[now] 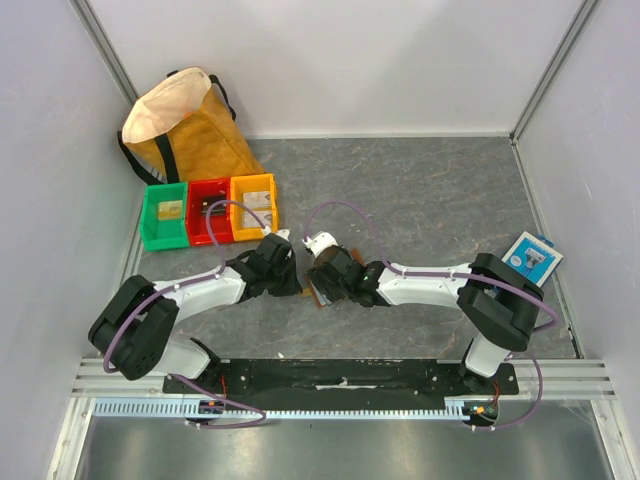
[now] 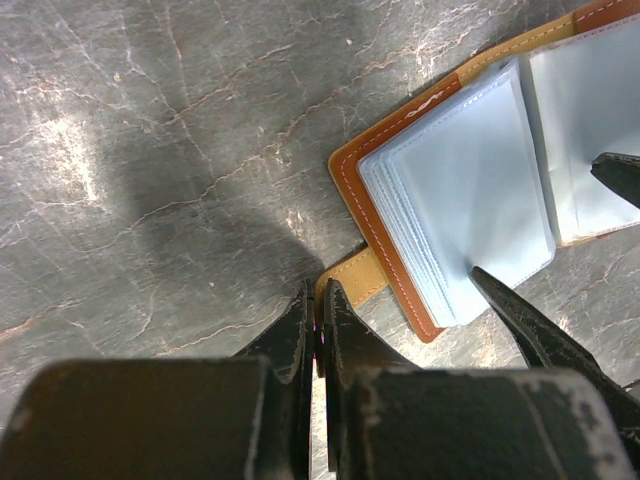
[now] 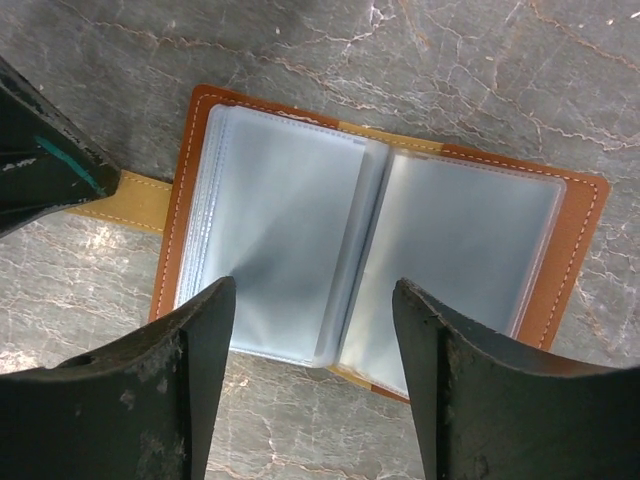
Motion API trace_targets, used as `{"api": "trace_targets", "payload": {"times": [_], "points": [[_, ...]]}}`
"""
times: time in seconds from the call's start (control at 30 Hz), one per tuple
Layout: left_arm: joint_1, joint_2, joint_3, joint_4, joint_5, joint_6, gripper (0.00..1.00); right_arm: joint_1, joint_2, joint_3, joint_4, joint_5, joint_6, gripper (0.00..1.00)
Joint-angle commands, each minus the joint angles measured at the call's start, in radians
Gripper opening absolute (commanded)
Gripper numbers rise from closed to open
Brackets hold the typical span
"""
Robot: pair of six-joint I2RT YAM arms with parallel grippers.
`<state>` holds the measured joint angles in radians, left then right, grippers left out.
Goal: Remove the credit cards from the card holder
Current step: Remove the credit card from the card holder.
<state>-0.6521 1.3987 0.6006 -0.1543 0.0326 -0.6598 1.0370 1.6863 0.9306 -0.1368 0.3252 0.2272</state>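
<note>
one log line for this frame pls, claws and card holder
left claw: shut on strap tab of card holder | right claw: open, over the clear sleeves | card holder: open flat on grey table

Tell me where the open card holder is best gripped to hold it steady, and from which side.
By the tan strap tab jutting from the card holder's outer edge, coming in low from that side. The covers lie flat on the table, the plastic sleeves look floppy; the tab is thin and free. The left gripper is shut on it.
</note>
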Motion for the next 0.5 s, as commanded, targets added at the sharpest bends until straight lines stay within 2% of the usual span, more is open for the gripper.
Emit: {"api": "trace_targets", "payload": {"times": [0.0, 0.17, 0.3, 0.47], "points": [[-0.004, -0.020, -0.024, -0.014, 0.013, -0.023, 0.02, 0.003, 0.015, 0.008, 0.008, 0.035, -0.023, 0.70], [-0.004, -0.033, -0.033, -0.016, 0.013, -0.024, 0.02, 0.003, 0.001, 0.016, 0.008, -0.015, -0.014, 0.69], [-0.006, -0.030, -0.033, -0.011, 0.015, -0.027, 0.02, 0.003, -0.016, 0.013, 0.049, -0.123, 0.010, 0.74], [-0.003, -0.040, -0.039, -0.013, 0.015, -0.032, 0.02, 0.003, 0.015, 0.014, 0.052, -0.074, 0.020, 0.80]]}}
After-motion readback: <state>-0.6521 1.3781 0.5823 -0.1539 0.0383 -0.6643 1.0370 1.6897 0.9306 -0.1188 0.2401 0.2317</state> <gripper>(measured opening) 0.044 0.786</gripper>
